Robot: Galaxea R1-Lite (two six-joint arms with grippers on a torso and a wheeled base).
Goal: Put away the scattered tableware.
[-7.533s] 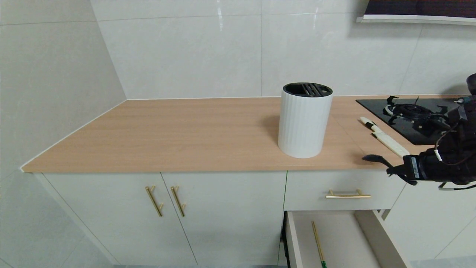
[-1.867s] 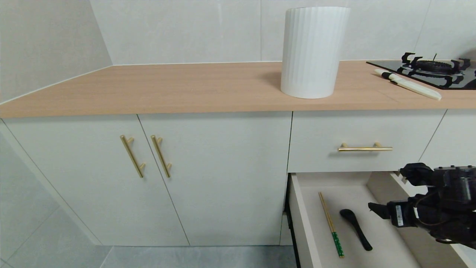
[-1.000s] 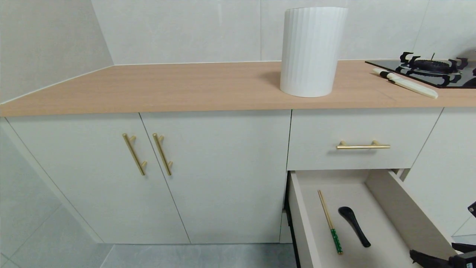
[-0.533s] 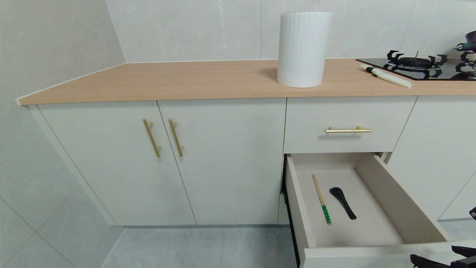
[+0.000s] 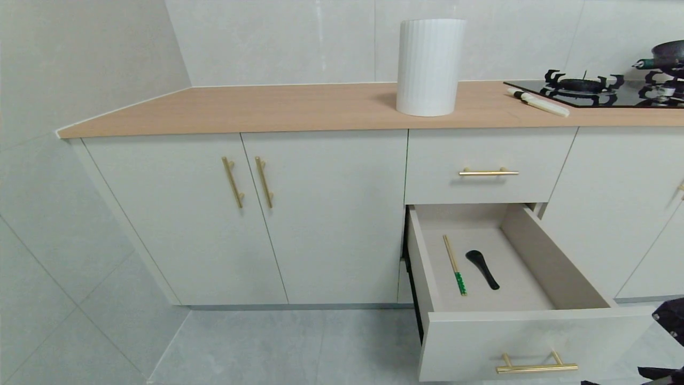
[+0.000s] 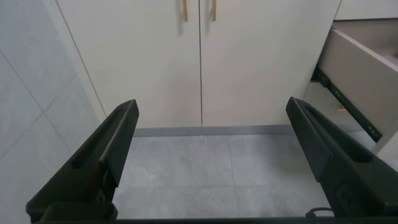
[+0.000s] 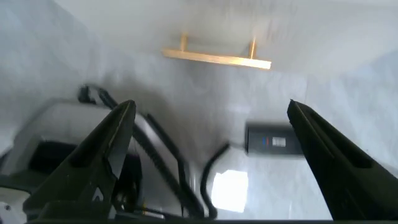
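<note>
Since the reading some seconds back, a black spoon [image 5: 482, 262] has joined the chopsticks [image 5: 454, 264] in the open drawer [image 5: 550, 262], which then held the chopsticks alone. The right hand [image 7: 210, 109], last seen closed on that spoon, has drawn back and down out of the drawer. The head view has also pulled away from the cabinets; that is the camera's shift, not the furniture's. Judgement: the spoon is stowed. One item is outstanding, the pale-handled knife [image 5: 537, 102], which lies on the bench [image 5: 267, 104] beside the hob [image 5: 588, 91], well above and beyond the right hand. The white ribbed holder [image 5: 429, 67] stands on the same bench, apart from the knife. The right hand now sits low in front of the drawer, fingers spread wide and empty, facing the drawer's brass handle [image 7: 217, 59]. The spoon lies past that front panel, above and beyond it. The left hand [image 6: 211, 104] is likewise spread wide and empty, held low over the floor and facing the cupboard doors [image 6: 186, 62], with the drawer off to its side.
</note>
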